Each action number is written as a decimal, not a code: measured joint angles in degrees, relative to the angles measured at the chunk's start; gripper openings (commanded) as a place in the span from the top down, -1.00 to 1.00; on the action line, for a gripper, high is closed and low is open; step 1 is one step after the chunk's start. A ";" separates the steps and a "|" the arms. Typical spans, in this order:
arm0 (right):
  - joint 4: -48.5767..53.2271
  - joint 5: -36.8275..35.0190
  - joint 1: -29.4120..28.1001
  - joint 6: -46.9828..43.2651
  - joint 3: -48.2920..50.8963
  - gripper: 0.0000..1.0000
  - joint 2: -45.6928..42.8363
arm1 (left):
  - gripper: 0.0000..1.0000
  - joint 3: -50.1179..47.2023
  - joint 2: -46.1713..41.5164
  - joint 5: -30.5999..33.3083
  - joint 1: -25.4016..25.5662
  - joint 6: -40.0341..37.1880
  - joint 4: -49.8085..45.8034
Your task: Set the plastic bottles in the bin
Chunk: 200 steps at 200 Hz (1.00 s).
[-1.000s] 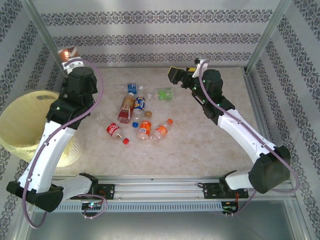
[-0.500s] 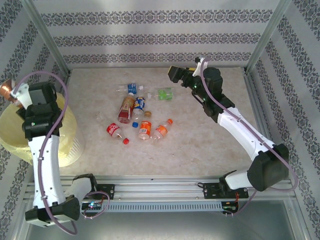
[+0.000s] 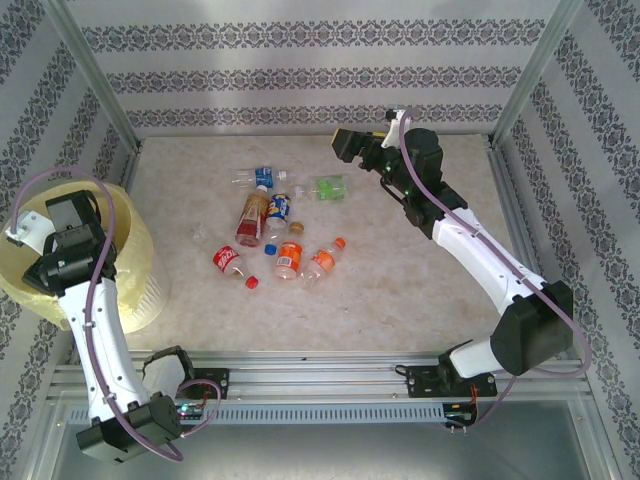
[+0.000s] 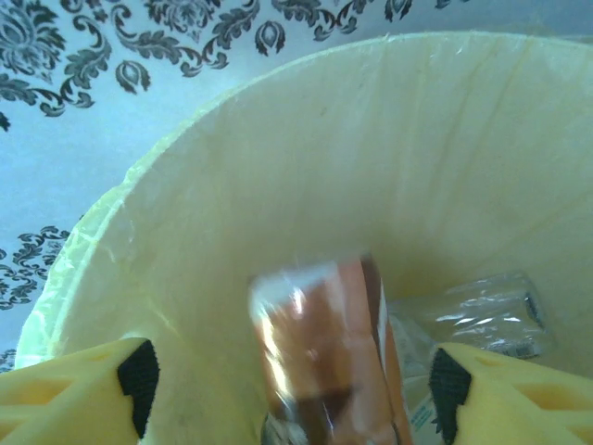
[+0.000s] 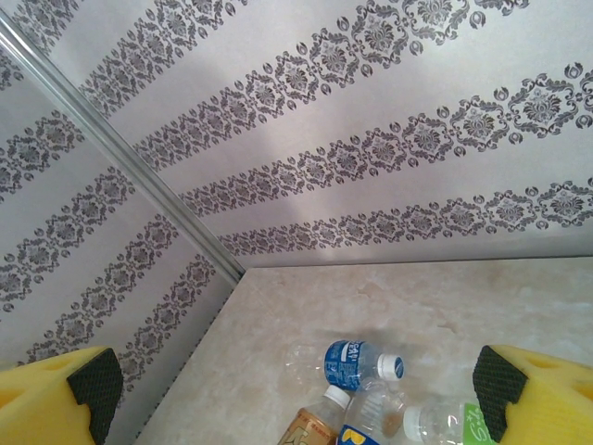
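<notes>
Two claws, both spread wide. Left claw (image 4: pixel 292 380) hangs over the bin (image 4: pixel 306 139), aimed into its mouth. The brown-label bottle (image 4: pixel 320 352) sits between the pads touching neither and is blurred, so it looks released and dropping in. A clear bottle (image 4: pixel 482 311) already lies inside. Right claw (image 5: pixel 296 389) is empty and raised at the far side, facing the bottle cluster (image 3: pixel 275 235) on the table (image 3: pixel 400 290). A second ago the left arm was over the table's far-left corner; now it's over the bin at left. The right arm has barely moved.
</notes>
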<state>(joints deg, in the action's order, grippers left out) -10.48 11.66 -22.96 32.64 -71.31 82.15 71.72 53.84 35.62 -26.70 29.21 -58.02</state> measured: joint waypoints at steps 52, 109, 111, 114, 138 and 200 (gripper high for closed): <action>-0.09 -1.49 0.35 2.64 0.33 -0.96 0.02 | -0.87 4.22 -0.11 -8.52 0.15 0.02 -0.57; -0.92 -1.99 1.84 6.23 1.95 -0.96 0.02 | -1.00 11.39 0.48 -14.60 18.80 1.57 -0.61; -0.96 -1.99 1.86 6.27 2.01 -0.96 0.02 | -1.00 11.58 0.79 -14.45 19.89 1.68 -0.63; -1.09 -1.99 1.86 6.38 2.19 -0.96 0.02 | -1.00 11.87 1.14 -14.14 21.16 1.77 -0.61; -1.77 -1.99 1.86 6.73 3.37 -0.96 -0.02 | -1.00 13.62 5.09 -10.62 33.44 3.28 0.59; 0.13 -2.69 3.76 6.62 8.76 -0.96 -3.48 | -0.99 13.79 23.06 -6.84 51.15 7.91 9.49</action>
<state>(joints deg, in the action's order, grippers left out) -10.35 8.97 -19.20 39.27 -62.54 78.67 85.52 76.90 28.77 24.45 37.12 -48.53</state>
